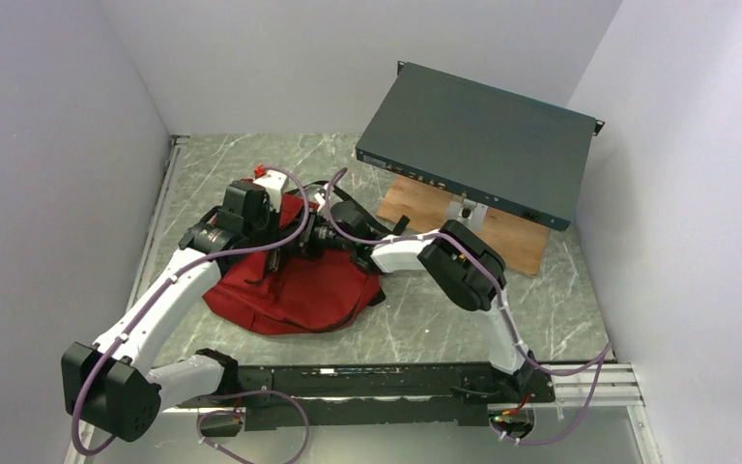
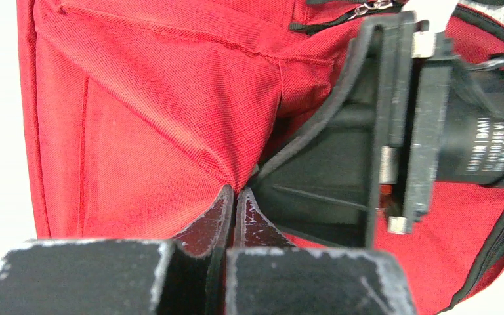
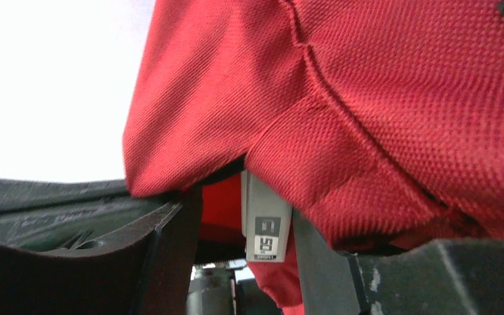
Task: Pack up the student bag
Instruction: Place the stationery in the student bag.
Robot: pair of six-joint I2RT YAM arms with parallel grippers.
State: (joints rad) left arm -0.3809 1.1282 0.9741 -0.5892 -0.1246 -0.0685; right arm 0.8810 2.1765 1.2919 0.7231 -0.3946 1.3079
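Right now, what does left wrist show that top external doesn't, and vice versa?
Left wrist only: the left gripper with its fingers pressed together on a fold of the dark red fabric backpack; from above, the arms hide this.
Top external only: the flat dark teal metal box propped at a tilt above a brown wooden board, and the grey marbled table.
Both: the backpack, and the right arm's black wrist close beside the left gripper.

Left end effector (image 2: 235, 199) clamped; right end effector (image 3: 244, 220) spread.
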